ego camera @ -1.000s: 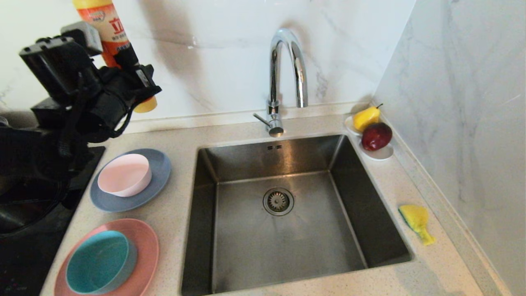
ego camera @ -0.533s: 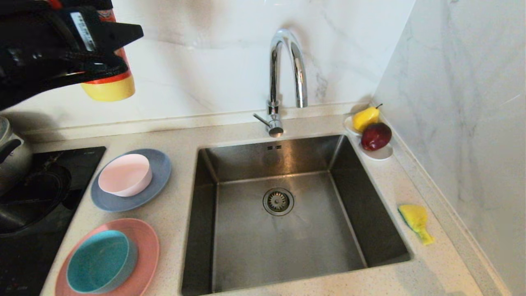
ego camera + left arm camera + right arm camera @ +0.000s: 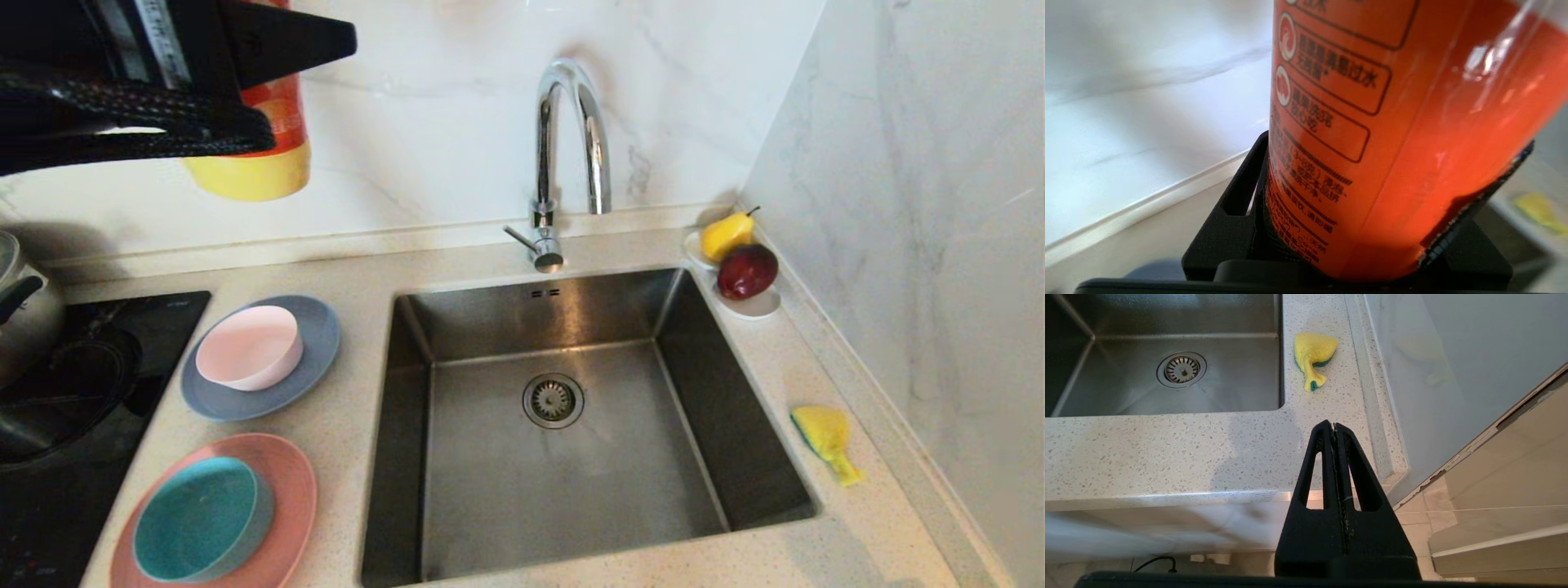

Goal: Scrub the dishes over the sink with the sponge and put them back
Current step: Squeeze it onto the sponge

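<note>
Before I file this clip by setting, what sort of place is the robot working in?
Most likely a home kitchen counter: a steel sink with a chrome gooseneck faucet set in speckled stone, a black cooktop on the left, and plates and bowls such as the pale pink bowl stacked beside the basin.

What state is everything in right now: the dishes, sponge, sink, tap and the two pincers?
Left pincer: shut on orange bottle, lifted off the counter.
Right pincer: shut, empty, near the counter's edge.
Pink bowl: upright on grey-blue plate.
Teal bowl: upright on salmon plate.
Sponge: crumpled, lying on the counter.
Sink: empty.
Tap: no water running.
</note>
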Available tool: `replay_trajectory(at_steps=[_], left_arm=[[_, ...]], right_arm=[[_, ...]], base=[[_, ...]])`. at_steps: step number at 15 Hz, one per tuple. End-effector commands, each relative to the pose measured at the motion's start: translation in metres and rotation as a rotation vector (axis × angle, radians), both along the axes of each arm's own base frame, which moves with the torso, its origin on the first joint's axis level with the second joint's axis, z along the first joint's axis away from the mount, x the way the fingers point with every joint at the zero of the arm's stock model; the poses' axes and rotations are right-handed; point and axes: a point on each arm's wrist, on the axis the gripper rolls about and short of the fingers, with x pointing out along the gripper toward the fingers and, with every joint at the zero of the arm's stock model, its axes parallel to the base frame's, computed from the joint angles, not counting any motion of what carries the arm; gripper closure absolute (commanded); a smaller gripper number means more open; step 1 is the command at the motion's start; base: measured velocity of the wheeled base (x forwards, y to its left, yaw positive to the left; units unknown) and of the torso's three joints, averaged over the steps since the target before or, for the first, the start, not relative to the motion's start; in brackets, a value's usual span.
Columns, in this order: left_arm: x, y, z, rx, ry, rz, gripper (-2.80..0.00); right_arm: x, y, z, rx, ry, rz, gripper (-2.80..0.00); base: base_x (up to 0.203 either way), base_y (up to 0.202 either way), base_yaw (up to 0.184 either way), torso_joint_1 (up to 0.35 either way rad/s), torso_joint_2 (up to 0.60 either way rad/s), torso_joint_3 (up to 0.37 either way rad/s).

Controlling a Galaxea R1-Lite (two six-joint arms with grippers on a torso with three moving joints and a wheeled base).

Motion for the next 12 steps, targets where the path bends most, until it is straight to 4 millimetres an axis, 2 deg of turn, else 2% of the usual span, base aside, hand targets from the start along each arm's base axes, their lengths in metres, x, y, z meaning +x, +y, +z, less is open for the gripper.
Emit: replay_trajectory(at_steps=[1, 5, 12], left_arm=[[0.014, -0.038, -0.002, 0.024, 0.022, -0.068, 0.00], [0.022, -0.086, -0.006, 0.050, 0.035, -0.154, 0.00], [0.025, -0.167, -0.032, 0.124, 0.063, -0.262, 0.00]], right_arm=[[0.000, 0.000, 0.000, 0.000, -0.001, 0.001, 0.00], [0.000, 0.000, 0.000, 0.000, -0.001, 0.001, 0.00], [0.000, 0.000, 0.000, 0.000, -0.001, 0.001, 0.00]], base=[[0.000, 0.000, 0.000, 0.000, 0.00, 0.000], [0.000, 0.000, 0.000, 0.000, 0.00, 0.000], [0.000, 0.000, 0.000, 0.000, 0.00, 0.000]])
